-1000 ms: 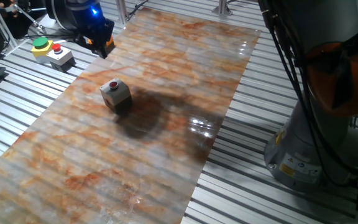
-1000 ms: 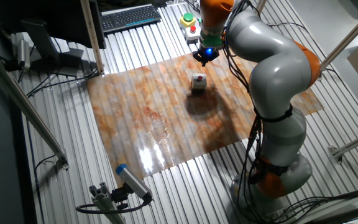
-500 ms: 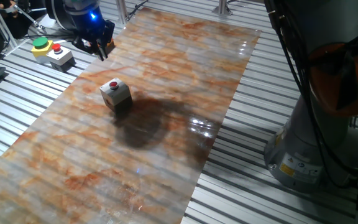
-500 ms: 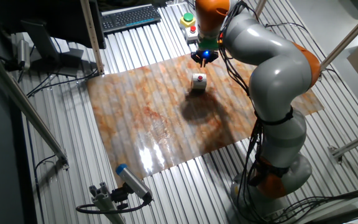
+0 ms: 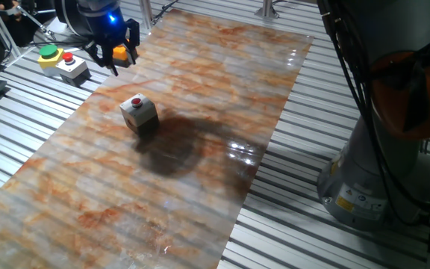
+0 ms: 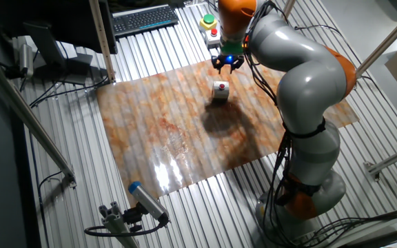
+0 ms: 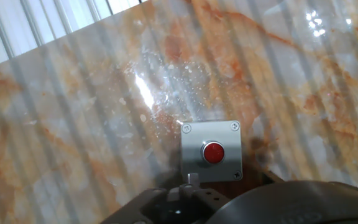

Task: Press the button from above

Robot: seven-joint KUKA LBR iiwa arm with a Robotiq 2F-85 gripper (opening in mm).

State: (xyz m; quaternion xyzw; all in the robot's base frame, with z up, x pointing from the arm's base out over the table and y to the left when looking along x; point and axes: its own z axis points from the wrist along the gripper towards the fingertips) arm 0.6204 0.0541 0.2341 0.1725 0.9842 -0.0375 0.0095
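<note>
My claw [image 5: 115, 54] hangs above the desk [image 5: 200, 149], fingers spread w/ a gap, holding nothing. The button [image 5: 136, 101] sits on its grey box near the desk's middle, well apart from me, ahead and lower. Risk: I descend off-centre and hit the box's plate or edge, tipping or shoving it. The yellow/green box [image 5: 48, 54] nearby isn't my target.

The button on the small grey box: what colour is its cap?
Red. The button sits on a light grey faceplate, clearest in the hand view.
</note>
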